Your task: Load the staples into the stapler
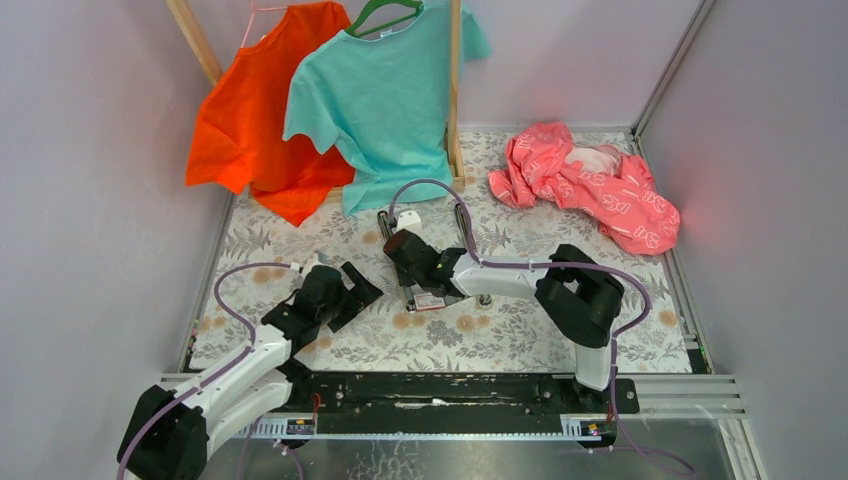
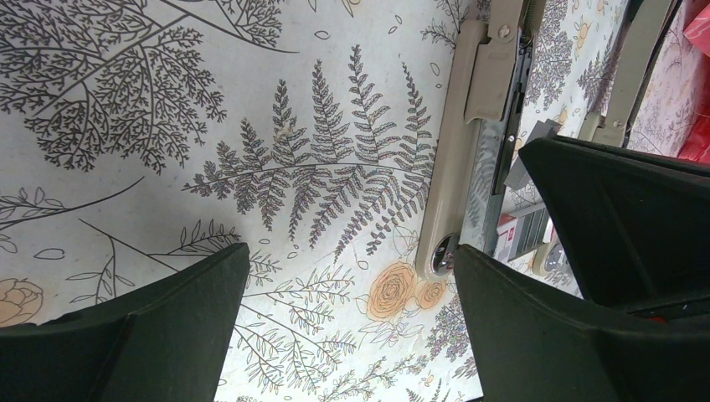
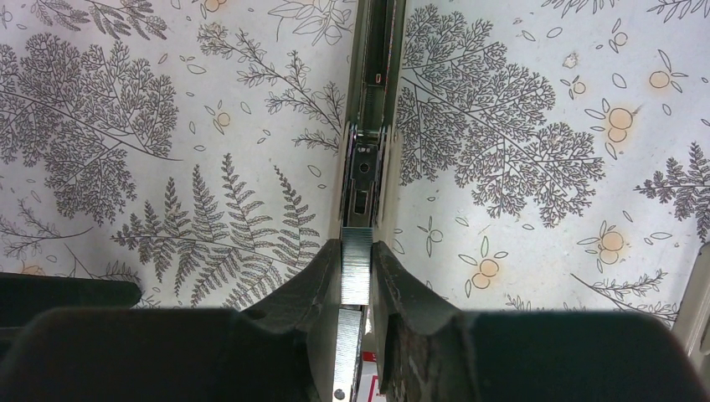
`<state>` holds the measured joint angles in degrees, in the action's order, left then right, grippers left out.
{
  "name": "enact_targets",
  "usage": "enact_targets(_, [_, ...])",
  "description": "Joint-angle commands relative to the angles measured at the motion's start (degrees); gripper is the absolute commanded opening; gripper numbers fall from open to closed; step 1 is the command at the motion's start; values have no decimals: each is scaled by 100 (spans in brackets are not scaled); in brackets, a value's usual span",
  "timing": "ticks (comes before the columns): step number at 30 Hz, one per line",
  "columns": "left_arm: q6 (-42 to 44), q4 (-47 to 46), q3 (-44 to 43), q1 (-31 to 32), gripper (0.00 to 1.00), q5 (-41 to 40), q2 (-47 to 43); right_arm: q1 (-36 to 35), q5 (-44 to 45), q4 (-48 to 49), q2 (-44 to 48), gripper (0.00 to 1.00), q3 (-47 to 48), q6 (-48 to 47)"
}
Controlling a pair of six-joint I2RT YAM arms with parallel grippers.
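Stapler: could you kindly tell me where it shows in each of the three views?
Top external: stapler at centre, running up from the staple box.
Left wrist: upper right, lying open, box beside it.
Right wrist: top centre, ahead of the staple strip pinched in the right tool.
Shared landmark: the floral cloth.

grey staple strip (image 3: 356, 264) at open stapler (image 3: 373, 92)
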<state>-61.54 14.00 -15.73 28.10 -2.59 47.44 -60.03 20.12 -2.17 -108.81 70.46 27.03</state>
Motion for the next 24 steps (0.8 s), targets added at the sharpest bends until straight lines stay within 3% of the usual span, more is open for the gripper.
enact_targets(1, [98, 15, 160, -41, 100, -53, 21, -77, 150, 231, 20, 24, 239, -52])
enact_targets(24, [72, -73, 216, -41, 100, 12, 55, -88, 112, 176, -189, 24, 355, -57])
